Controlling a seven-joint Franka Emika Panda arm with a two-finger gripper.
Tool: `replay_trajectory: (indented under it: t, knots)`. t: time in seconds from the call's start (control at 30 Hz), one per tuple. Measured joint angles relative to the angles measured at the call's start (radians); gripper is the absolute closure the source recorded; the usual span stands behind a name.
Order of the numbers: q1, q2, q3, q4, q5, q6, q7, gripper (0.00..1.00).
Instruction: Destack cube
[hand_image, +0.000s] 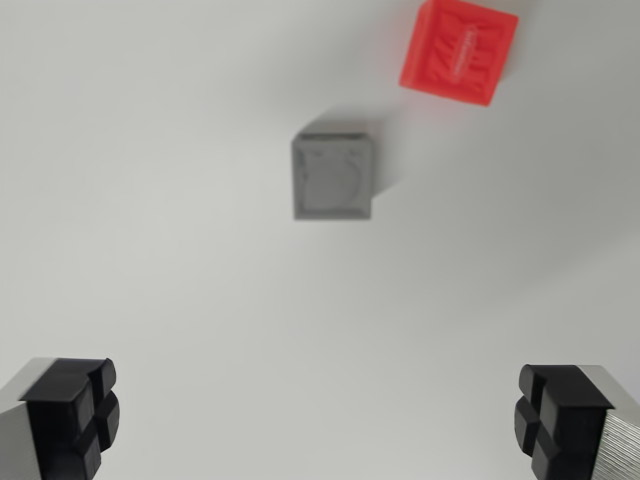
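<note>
**Materials and finishes**

Red cube (459, 50): plastic look, slight sheen, ridged relief on top face.
Grey cube (334, 177): matt plastic look, shallow moulded recess on top.
Table (200, 280): smooth, matt, white.
Fingers (75, 415): matt black grooved pads, brushed grey metal backing.

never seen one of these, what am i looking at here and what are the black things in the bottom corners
This picture comes from a camera mounted on a robot arm's wrist, looking down at a plain white surface. The black things in the bottom corners are the rubber-like pads on the two fingers of the arm's gripper, its pinching hand. They stand wide apart with nothing between them, so the gripper is open and holding nothing. Two cubes lie on the surface, a little blurred: a grey cube near the middle and a red cube towards the top of the wrist view's right. They sit apart, side by side, not one on the other.
</note>
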Motion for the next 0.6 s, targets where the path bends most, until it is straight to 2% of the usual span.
replay_trajectory:
  t: [0.3, 0.6]
  knots:
    - [0.000, -0.018, 0.000, 0.022, 0.000, -0.040, 0.001, 0.00]
    - [0.000, -0.021, 0.000, 0.028, 0.000, -0.049, 0.001, 0.00]
